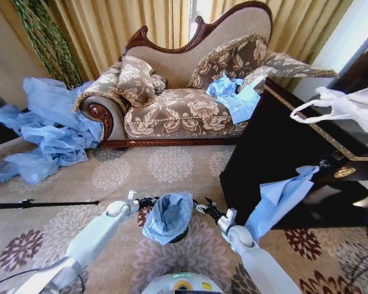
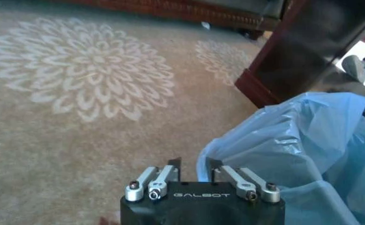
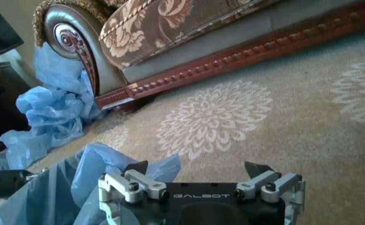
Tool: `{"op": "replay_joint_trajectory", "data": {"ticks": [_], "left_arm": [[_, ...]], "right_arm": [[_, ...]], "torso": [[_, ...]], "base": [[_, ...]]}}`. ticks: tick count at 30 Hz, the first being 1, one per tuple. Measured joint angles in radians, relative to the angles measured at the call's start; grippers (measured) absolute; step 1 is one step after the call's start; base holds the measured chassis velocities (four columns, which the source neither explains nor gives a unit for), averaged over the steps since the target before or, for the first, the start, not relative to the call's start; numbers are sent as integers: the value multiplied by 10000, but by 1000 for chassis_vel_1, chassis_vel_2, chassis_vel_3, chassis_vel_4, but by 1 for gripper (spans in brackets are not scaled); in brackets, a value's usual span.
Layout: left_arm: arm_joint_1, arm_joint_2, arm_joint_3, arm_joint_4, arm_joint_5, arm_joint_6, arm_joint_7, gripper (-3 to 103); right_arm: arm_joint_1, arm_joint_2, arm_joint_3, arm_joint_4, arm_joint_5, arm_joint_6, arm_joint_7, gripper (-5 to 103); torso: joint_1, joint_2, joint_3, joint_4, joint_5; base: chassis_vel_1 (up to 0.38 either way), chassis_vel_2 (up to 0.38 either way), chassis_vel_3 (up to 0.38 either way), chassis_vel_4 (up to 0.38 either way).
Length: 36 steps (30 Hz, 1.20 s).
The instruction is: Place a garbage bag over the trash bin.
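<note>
The light blue garbage bag (image 1: 170, 214) sits crumpled over the mouth of the trash bin (image 1: 183, 236), whose black side shows just below the plastic on the carpet in front of me. My left gripper (image 1: 148, 201) is at the bag's left edge. In the left wrist view its fingers (image 2: 175, 169) stand a narrow gap apart, with the bag's rim (image 2: 276, 150) right beside one of them. On the bag's right side, my right gripper (image 1: 202, 207) has its fingers (image 3: 255, 168) spread wide, and a corner of the bag (image 3: 160, 164) lies next to one finger.
A patterned sofa (image 1: 184, 110) stands behind, with a heap of blue sheeting (image 1: 49, 128) on its left. A dark cabinet (image 1: 276, 147) on the right carries a white handled bag (image 1: 349, 104) and a hanging blue sheet (image 1: 279, 199). A black rod (image 1: 43, 203) lies on the carpet, left.
</note>
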State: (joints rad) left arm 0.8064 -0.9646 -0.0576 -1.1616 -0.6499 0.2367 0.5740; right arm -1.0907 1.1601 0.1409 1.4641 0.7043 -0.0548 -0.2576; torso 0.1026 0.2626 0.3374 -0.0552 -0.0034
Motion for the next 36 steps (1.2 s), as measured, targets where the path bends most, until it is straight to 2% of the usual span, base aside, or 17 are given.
{"op": "replay_joint_trajectory", "data": {"ticks": [5,7,8,9,11,14,15,17,19,20,21,23,24,27,28,31,36], "left_arm": [[269,123,-343,-186,-143,-66,-16,41],[660,303,-705,-705,-454,-226,-293,52],[865,405,-810,-1078,-668,-229,-524,52],[1064,553,-929,-1597,-916,-197,-871,62],[1196,657,-1052,-2064,-1081,-172,-1106,62],[1832,837,-1694,-3688,-1203,-30,-1868,79],[1832,837,-1694,-3688,-1203,-30,-1868,79],[2378,897,-2062,-4759,-1053,117,-2780,84],[3270,894,-2383,-6395,-634,687,-4469,94],[3270,894,-2383,-6395,-634,687,-4469,94],[3599,871,-2416,-7048,-482,895,-5102,97],[4154,843,-2231,-8223,-280,1301,-6454,90],[4154,843,-2231,-8223,-280,1301,-6454,90],[4461,770,-1512,-9409,-296,2425,-8267,82],[4461,770,-1512,-9409,-296,2425,-8267,82],[4194,486,-340,-9620,-505,3310,-9657,70],[3682,203,591,-9191,-1119,3717,-10662,58]], "right_arm": [[-113,-19,113,155,-14,1,-18,100],[-262,-36,253,453,-59,16,-1,100],[-329,-39,307,587,-134,47,18,100],[-436,-38,412,759,-251,103,50,100],[-590,-34,558,936,-354,159,75,100],[-1020,24,856,1408,-616,302,132,100],[-1020,24,856,1408,-616,302,132,100],[-1210,65,1000,1613,-759,349,154,100],[-1366,96,1093,1825,-846,372,251,100],[-1366,96,1093,1825,-846,372,251,100],[-1410,105,1113,1890,-857,381,295,100],[-1537,132,1195,1994,-928,409,344,100],[-1537,132,1195,1994,-928,409,344,100],[-1722,146,1412,2149,-1019,469,356,100],[-1722,146,1412,2149,-1019,469,356,100],[-1841,125,1522,2244,-1023,476,352,100],[-1842,152,1511,2224,-1050,513,331,100]], "torso": [[0,0,0,0,-2],[0,0,0,1,0],[0,0,0,2,-3],[0,0,0,6,-5],[0,0,0,5,1],[-1,0,-1,-7,1],[-1,0,-1,-7,1],[-2,1,-1,-4,4],[-2,1,-1,4,-4],[-2,1,-1,4,-4],[-2,1,-2,5,3],[-2,1,-2,1,2],[-2,1,-2,1,2],[-3,1,-2,1,2],[-3,1,-2,1,2],[-1,1,-1,-1,-4],[0,1,0,-2,0]], "base": [[0,0,0,0],[0,0,0,0],[0,0,0,0],[0,0,0,0],[0,0,0,0],[0,0,0,0],[0,0,0,0],[0,0,0,0],[0,0,0,0],[0,0,0,0],[0,0,0,0],[0,0,0,0],[0,0,0,0],[0,0,0,0],[0,0,0,0],[0,0,0,0],[0,0,0,0]]}}
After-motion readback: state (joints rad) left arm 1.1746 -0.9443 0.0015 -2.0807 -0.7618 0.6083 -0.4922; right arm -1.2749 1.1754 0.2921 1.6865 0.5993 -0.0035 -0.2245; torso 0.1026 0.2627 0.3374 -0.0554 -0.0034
